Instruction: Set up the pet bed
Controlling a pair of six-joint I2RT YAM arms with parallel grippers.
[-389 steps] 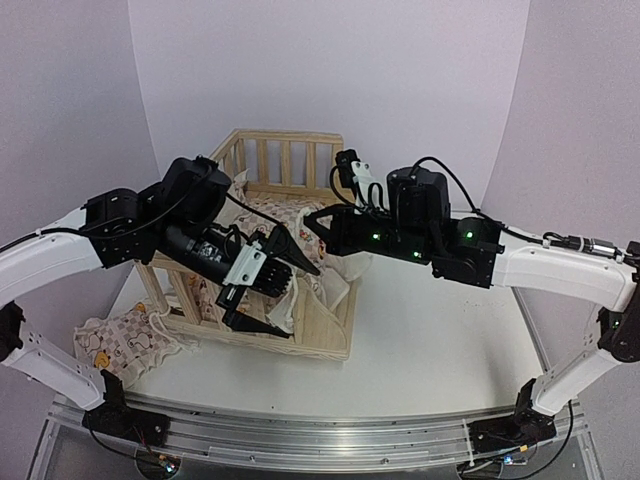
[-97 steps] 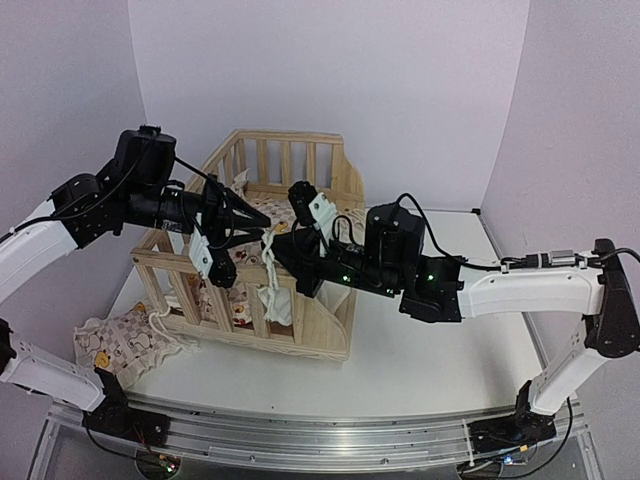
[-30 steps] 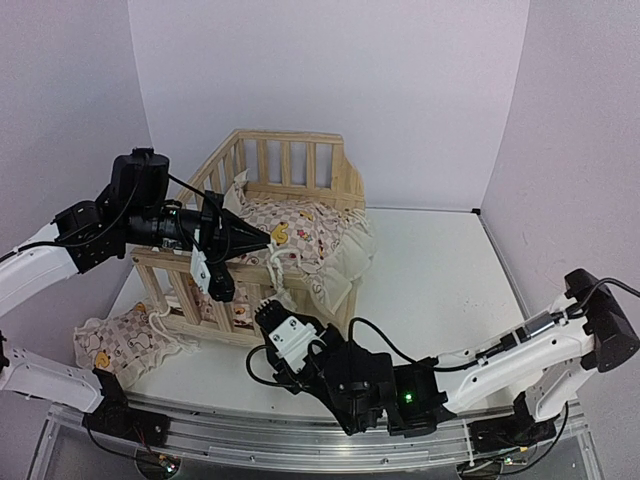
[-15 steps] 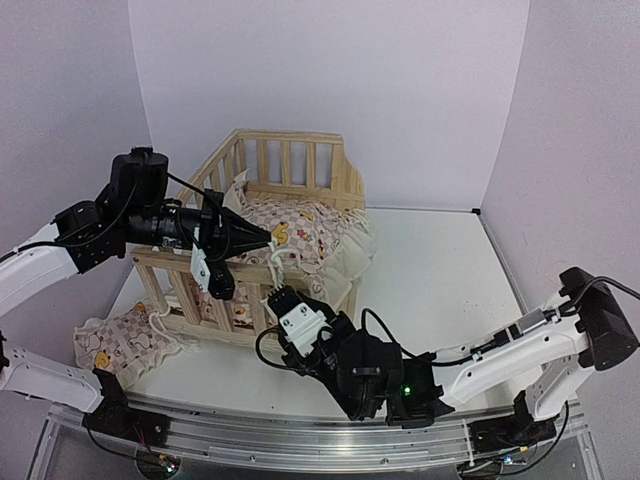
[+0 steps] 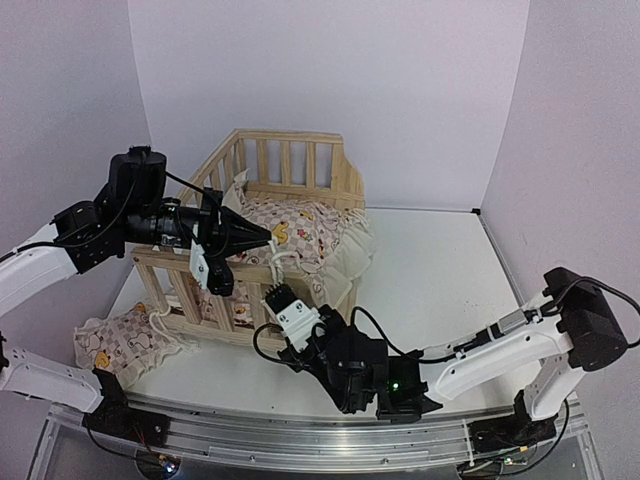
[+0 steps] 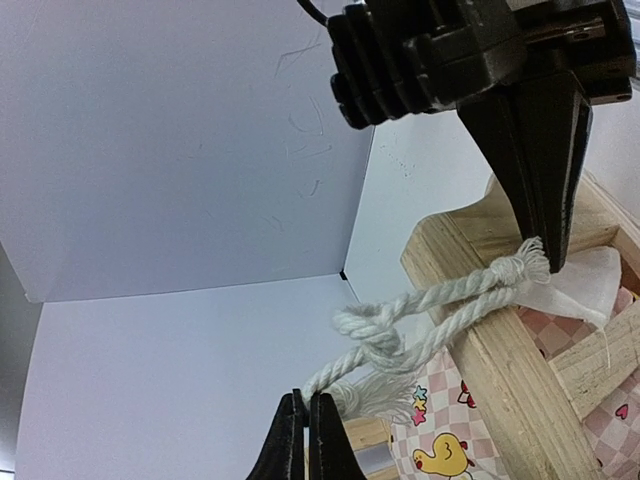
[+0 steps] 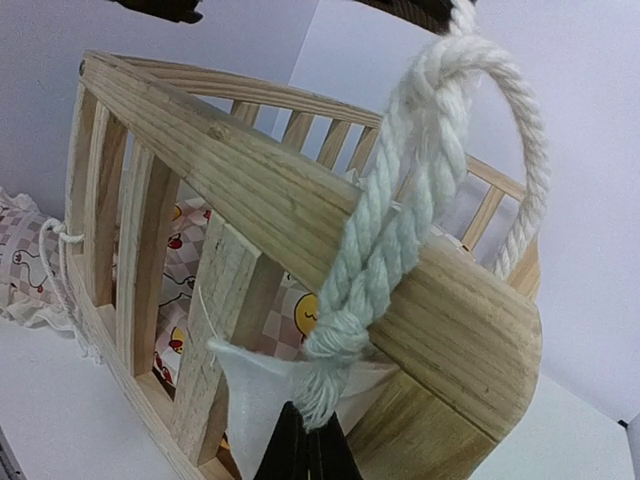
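The bed's frame (image 5: pixel 290 150) stands on the left half of the surface (image 5: pixel 430 270). Its cushion (image 5: pixel 310 225) lies inside, with the ruffled edge spilling over the right end. A matching checked pillow (image 5: pixel 112 340) lies on the surface just outside the frame's near left corner.

Both claws meet at the front rail (image 5: pixel 160 262), where a string (image 7: pixel 400 200) from the cushion loops over the top of the wood. The left claw (image 5: pixel 266 238) reaches in level from the left, just above the rail. Its wrist view shows its jaws pressed together, with a strand running straight into the tips, so it seems to pinch the string just past a loose knot (image 6: pixel 370 338). The right claw (image 5: pixel 274 292) comes up from below the rail. It is fully closed, and its own camera shows the string's frayed end nipped between its tips.

The step in hand looks to be tying the cushion to the front rail. The knot is formed but slack.

The next move probably calls for drawing the two ends apart, steadily and along the rail, until the knot seats against the wood. Neither frayed end should slip out of its claw. The frame looks light and could slide under a hard pull.
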